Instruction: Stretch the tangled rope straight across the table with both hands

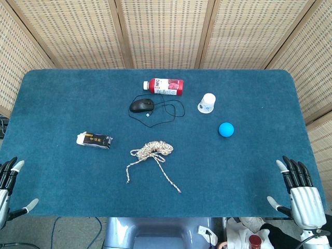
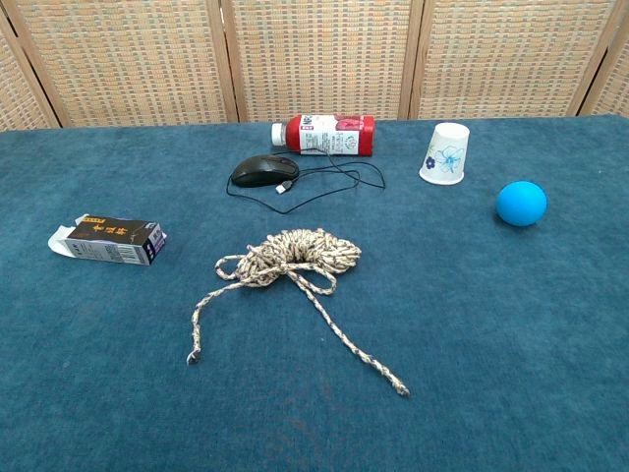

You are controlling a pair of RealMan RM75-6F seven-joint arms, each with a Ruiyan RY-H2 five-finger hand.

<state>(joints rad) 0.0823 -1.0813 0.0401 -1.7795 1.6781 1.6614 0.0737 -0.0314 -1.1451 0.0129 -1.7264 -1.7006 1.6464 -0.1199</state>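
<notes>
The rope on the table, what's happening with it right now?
Nothing yet. The rope lies bunched in a tangle near the middle of the blue table, two loose ends trailing toward the robot. The left hand and right hand sit open at the near corners, both well away from it, so stretching hasn't begun.

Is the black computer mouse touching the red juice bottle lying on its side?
Apart. The chest view shows blue cloth between the black computer mouse and the red juice bottle.

Bright, even overhead light, soft short shadows under objects, no glare on the blue table point(image 1: 62, 104), both views sharp, slight bowing at head-view edges
</notes>
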